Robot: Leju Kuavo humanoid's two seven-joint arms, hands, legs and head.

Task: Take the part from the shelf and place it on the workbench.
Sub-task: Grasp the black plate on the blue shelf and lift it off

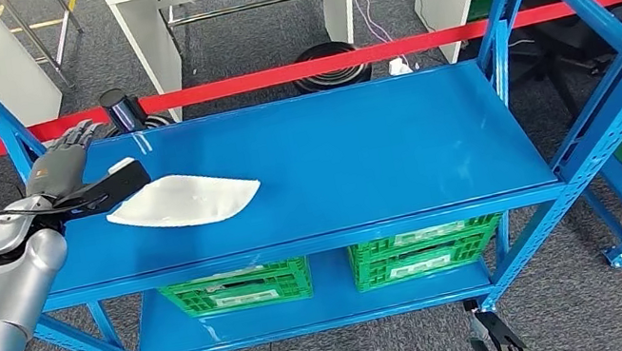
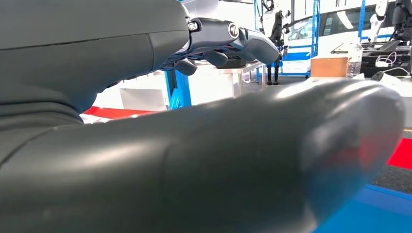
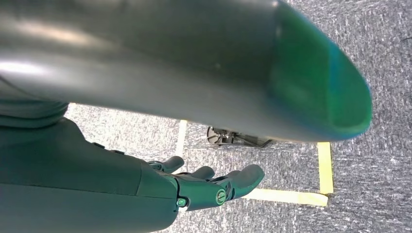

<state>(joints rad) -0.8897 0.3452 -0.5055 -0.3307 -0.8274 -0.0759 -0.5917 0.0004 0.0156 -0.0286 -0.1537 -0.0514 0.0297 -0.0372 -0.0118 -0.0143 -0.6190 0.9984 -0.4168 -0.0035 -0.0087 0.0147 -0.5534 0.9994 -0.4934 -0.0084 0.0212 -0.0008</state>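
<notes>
Blue shelf point(image 1: 360, 147) carries the flat white part point(image 1: 186, 200); my left hand point(image 1: 80, 173) reaches past it on the left, fingers spread, thumb clear of its edge. I'd close firmly before lifting.

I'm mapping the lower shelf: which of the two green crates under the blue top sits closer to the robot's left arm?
The left green plastic crate; it sits below the flat white part, on the left arm's side. The other green crate lies further right.

Workshop/lab: blue steel racks point(image 1: 504, 6), green crates point(image 1: 235, 287), floor tape point(image 1: 271, 77)
</notes>
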